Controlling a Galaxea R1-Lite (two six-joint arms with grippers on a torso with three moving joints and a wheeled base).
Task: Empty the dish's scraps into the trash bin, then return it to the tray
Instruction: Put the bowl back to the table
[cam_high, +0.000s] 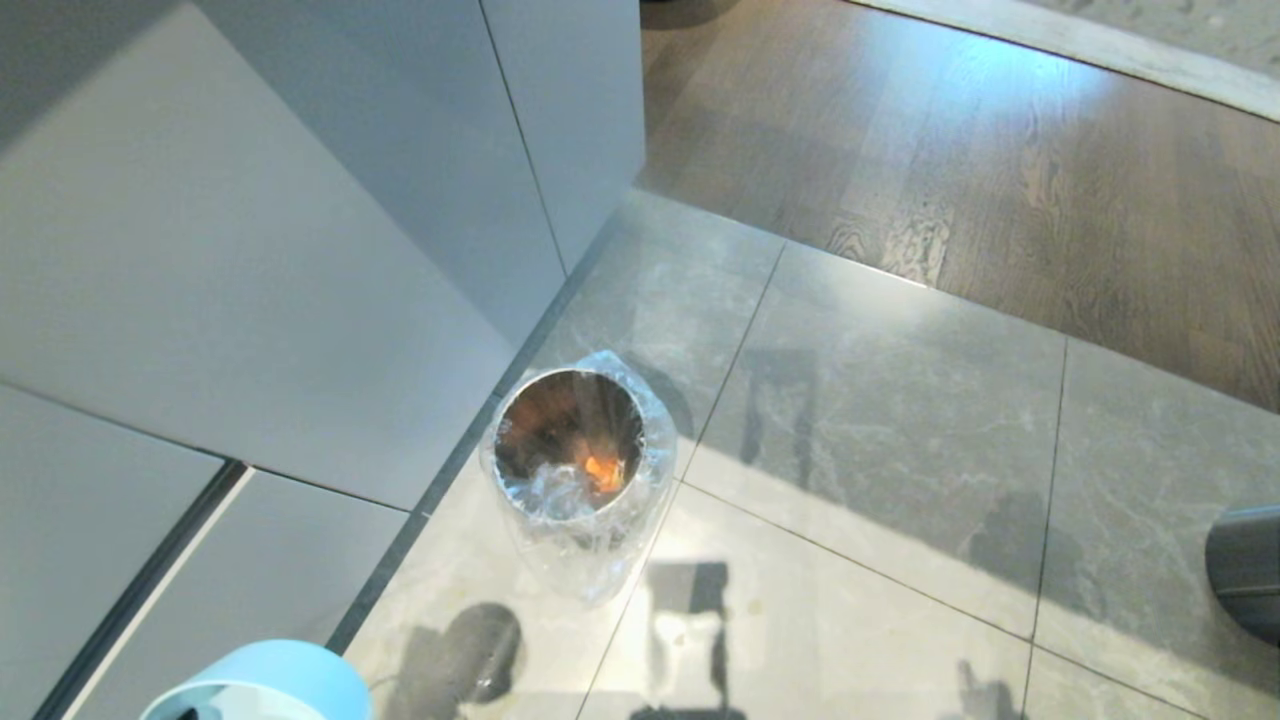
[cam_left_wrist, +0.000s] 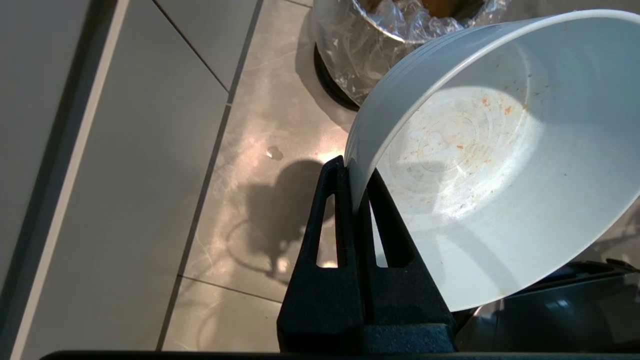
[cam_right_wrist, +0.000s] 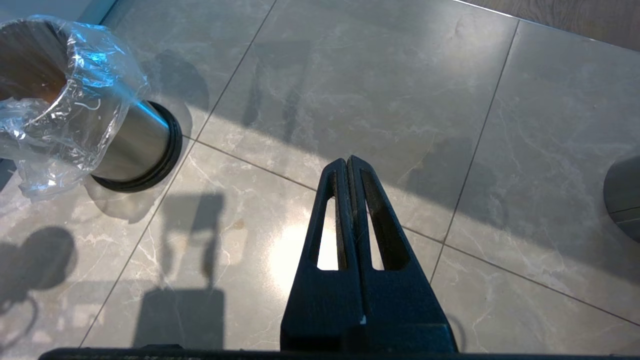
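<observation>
The pale blue dish (cam_left_wrist: 480, 165) hangs from my left gripper (cam_left_wrist: 352, 172), which is shut on its rim; its inside holds only small orange smears. In the head view the dish (cam_high: 265, 685) shows at the bottom left edge, nearer me than the trash bin. The steel trash bin (cam_high: 572, 440) with its clear bag liner stands on the floor tiles, and orange scraps (cam_high: 603, 470) lie inside it. The trash bin (cam_left_wrist: 380, 45) is just beyond the dish in the left wrist view. My right gripper (cam_right_wrist: 348, 162) is shut and empty over bare tiles, to the right of the trash bin (cam_right_wrist: 100, 125). The tray is out of view.
Grey cabinet fronts (cam_high: 250, 250) run along the left, close to the bin. Wooden flooring (cam_high: 1000, 150) begins beyond the tiles. A dark grey rounded object (cam_high: 1245, 570) sits at the right edge.
</observation>
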